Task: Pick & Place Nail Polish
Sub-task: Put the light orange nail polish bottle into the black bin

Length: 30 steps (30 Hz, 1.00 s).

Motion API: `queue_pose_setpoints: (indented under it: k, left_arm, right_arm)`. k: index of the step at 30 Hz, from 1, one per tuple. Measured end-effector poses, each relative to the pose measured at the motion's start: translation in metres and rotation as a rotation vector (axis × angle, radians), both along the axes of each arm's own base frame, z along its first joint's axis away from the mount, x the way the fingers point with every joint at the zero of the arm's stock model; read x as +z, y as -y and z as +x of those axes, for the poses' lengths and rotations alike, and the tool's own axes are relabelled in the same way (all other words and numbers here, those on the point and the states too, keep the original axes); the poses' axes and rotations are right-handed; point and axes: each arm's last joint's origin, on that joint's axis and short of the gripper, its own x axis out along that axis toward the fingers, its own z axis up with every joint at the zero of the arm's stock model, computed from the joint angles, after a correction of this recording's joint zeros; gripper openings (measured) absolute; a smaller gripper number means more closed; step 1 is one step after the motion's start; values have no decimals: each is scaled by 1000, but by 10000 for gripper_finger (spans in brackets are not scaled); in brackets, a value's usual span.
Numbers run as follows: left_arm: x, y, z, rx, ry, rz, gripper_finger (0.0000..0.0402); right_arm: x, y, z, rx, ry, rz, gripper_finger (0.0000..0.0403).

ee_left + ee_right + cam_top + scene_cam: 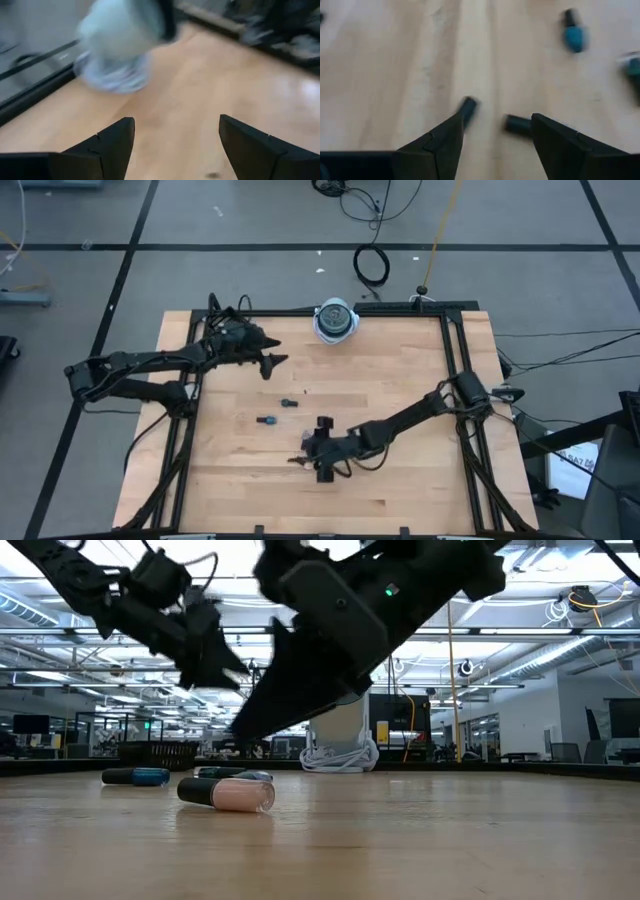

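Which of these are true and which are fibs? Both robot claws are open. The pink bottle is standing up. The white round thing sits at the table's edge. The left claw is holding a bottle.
1. Both grippers, left and right, are open. True.
2. The pink nail polish bottle stands upright. False: it lies on its side.
3. The white-and-blue disc sits at the table's far edge. True.
4. The left gripper holds a bottle. False: nothing between its fingers.
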Motion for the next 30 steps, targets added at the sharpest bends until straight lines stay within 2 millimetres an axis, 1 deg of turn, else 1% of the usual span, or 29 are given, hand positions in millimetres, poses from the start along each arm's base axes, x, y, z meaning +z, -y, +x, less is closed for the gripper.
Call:
queue_pose_setpoints:
  k: [4,6,9,11,15,18,24,30]
  left_arm:
    - [16,13,3,-81,123,4,278]
    - [23,19,2,-92,167,-20,278]
    - [30,26,1,-112,210,-39,278]
    - [33,31,0,-131,222,-35,278]
    - [37,36,0,-156,246,-25,278]
    - [37,38,0,-164,245,-27,278]
    - [37,38,0,-153,245,-24,278]
    - [37,38,0,-152,243,-25,278]
  right_arm:
    - [-5,-18,5,22,-31,28,233]
    - [-8,-25,2,29,-59,24,235]
    - [-13,-34,1,33,-68,35,234]
    - [-17,-36,0,36,-78,31,232]
    - [-24,-34,2,32,-96,26,232]
    - [-23,-28,3,33,-109,41,229]
    - [-30,-15,3,-9,-136,62,212]
    - [-35,-12,0,17,-156,68,198]
